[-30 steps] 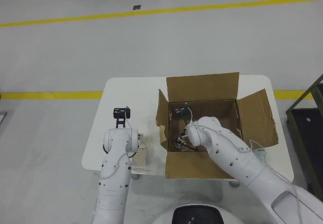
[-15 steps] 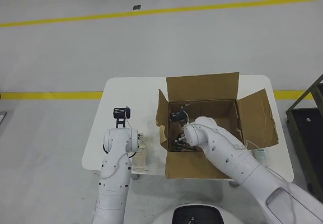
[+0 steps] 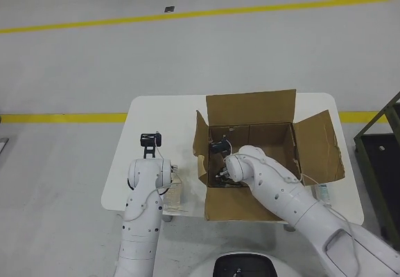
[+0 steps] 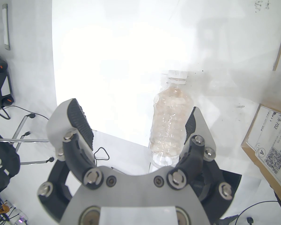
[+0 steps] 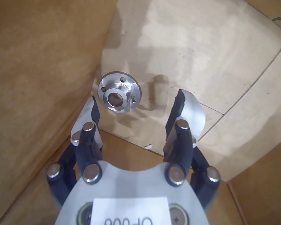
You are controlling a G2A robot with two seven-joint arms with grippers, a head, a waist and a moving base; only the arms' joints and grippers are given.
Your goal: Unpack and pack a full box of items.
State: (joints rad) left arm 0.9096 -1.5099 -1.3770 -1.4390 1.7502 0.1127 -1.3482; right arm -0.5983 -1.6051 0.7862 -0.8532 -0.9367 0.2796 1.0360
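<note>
A brown cardboard box (image 3: 251,107) stands open on the right half of the white tabletop (image 3: 165,111), its flaps folded outward, reaching from near the back edge to the front edge. The right arm reaches down into the box near its left wall. The right end effector (image 5: 137,98) hangs just above the box floor, released, with its two fingers spread wide. A round metal flange (image 5: 119,92) with a raised hub and small holes lies flat on the cardboard floor close to that wall. It is just in front of one fingertip; whether the two touch cannot be told. The left end effector (image 4: 133,107) is above the tabletop near the front edge, left of the box, also released with its fingers wide apart. A clear plastic bottle (image 4: 169,122) with a white cap lies on its side on the tabletop, right beside the inner face of the finger nearer the box, cap pointing away from the end effector. The labelled outer wall of the box is near the bottle.
</note>
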